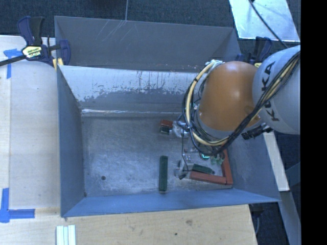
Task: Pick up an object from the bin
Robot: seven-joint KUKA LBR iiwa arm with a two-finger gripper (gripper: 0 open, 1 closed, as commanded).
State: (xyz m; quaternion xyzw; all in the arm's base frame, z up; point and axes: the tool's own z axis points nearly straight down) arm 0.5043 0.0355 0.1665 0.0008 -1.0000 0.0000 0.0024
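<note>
Camera view puts your gripper [183,170], its grip state impossible to tell, between the dark green bar [162,173] and the red angled piece [210,178] at near right; centre over one before closing.

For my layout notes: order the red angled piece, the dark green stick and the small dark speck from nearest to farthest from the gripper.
1. red angled piece, front right corner, beside the gripper.
2. dark green stick, front middle of the bin.
3. small dark speck, bin floor, front left part.
</note>
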